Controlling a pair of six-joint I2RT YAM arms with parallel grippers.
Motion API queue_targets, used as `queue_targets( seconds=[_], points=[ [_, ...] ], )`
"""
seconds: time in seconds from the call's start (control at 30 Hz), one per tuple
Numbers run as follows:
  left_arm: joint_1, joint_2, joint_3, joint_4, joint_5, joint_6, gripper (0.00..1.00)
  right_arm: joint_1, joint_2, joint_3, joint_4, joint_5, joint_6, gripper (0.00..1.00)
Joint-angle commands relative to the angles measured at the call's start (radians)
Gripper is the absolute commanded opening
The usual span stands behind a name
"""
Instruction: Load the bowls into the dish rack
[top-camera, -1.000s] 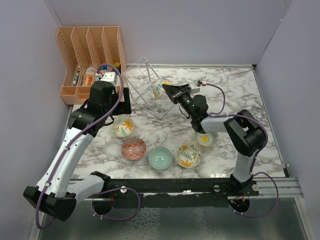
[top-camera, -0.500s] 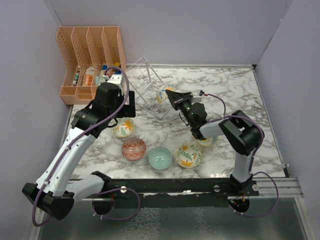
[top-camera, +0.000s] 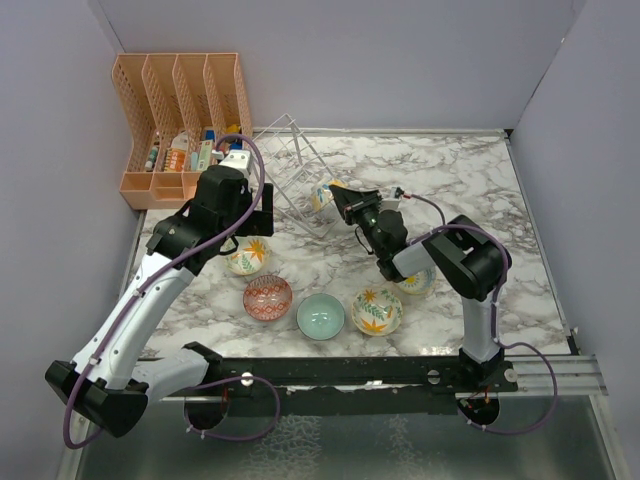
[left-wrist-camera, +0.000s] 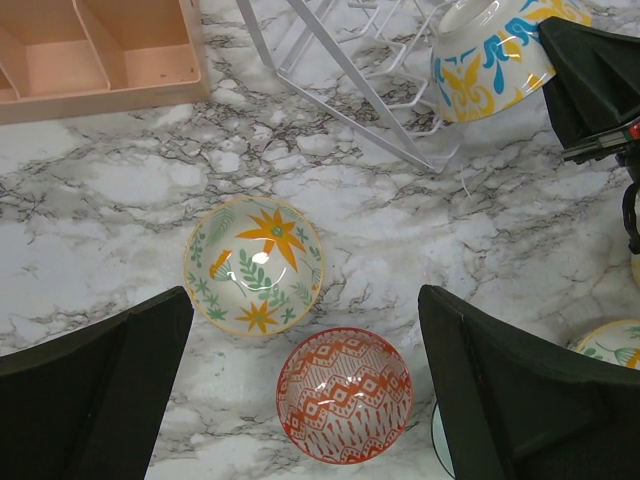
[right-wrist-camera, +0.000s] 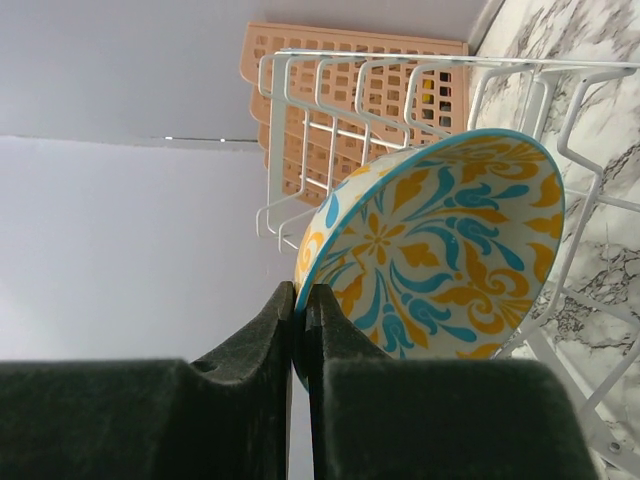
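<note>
My right gripper (top-camera: 338, 194) (right-wrist-camera: 300, 297) is shut on the rim of the blue-patterned bowl (top-camera: 322, 193) (right-wrist-camera: 440, 250). It holds the bowl tilted on edge against the near end of the white wire dish rack (top-camera: 288, 165) (right-wrist-camera: 400, 70). My left gripper (top-camera: 250, 215) (left-wrist-camera: 305, 300) is open and empty above the cream star-print bowl (top-camera: 247, 254) (left-wrist-camera: 254, 265) and the red-patterned bowl (top-camera: 267, 297) (left-wrist-camera: 343, 393). The teal bowl (top-camera: 320, 316), a cream leaf bowl (top-camera: 377, 311) and the yellow-sun bowl (top-camera: 415, 280), partly hidden by the right arm, sit on the marble table.
An orange slotted organizer (top-camera: 180, 110) (left-wrist-camera: 90, 60) with small items stands at the back left, next to the rack. Grey walls close the left, back and right sides. The left wrist view also shows the held bowl (left-wrist-camera: 490, 60) and the rack (left-wrist-camera: 340, 60).
My right gripper has carried the blue-patterned bowl down and nearer, against the rack's near end, with its arm folding in. My left arm has shifted slightly right.
</note>
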Motion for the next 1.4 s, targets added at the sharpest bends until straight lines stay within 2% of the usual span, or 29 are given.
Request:
queue_targets(
  seconds=[0.0, 0.13, 0.27, 0.37, 0.53, 0.6, 0.67, 0.8, 0.97, 1.17, 1.37],
  points=[
    [-0.005, 0.000, 0.014, 0.005, -0.023, 0.014, 0.99, 0.005, 0.023, 0.026, 0.081, 0.023, 0.060, 0.11],
    [-0.006, 0.000, 0.013, 0.006, -0.019, 0.015, 0.99, 0.005, 0.020, 0.033, 0.031, 0.000, 0.071, 0.28],
    [-0.006, -0.006, 0.011, 0.004, -0.027, 0.018, 0.99, 0.005, 0.019, 0.035, 0.009, -0.008, 0.075, 0.30],
    [-0.006, -0.008, 0.010, 0.005, -0.032, 0.020, 0.99, 0.005, 0.018, 0.043, -0.019, -0.025, 0.078, 0.27],
    [-0.006, -0.010, 0.011, 0.005, -0.035, 0.020, 0.99, 0.005, 0.011, 0.048, -0.044, -0.031, 0.079, 0.08],
    [-0.006, -0.009, 0.013, 0.005, -0.036, 0.022, 0.99, 0.005, -0.006, 0.042, -0.068, -0.030, 0.077, 0.07],
    [-0.006, -0.010, 0.018, 0.003, -0.040, 0.024, 0.99, 0.005, -0.042, 0.036, -0.122, -0.034, 0.078, 0.11],
    [-0.006, -0.010, 0.029, 0.004, -0.051, 0.027, 0.99, 0.004, -0.200, 0.050, -0.404, -0.046, -0.003, 0.27],
    [-0.006, -0.024, 0.018, 0.010, -0.033, 0.031, 0.99, 0.002, -0.410, 0.143, -0.897, -0.037, -0.203, 0.42],
    [-0.005, -0.049, 0.007, 0.014, -0.040, 0.030, 0.99, 0.002, -0.479, 0.354, -1.467, -0.030, -0.488, 0.49],
    [-0.005, -0.044, 0.043, -0.014, -0.102, 0.033, 0.99, 0.035, -0.438, 0.553, -1.832, -0.134, -0.805, 0.51]
  ],
)
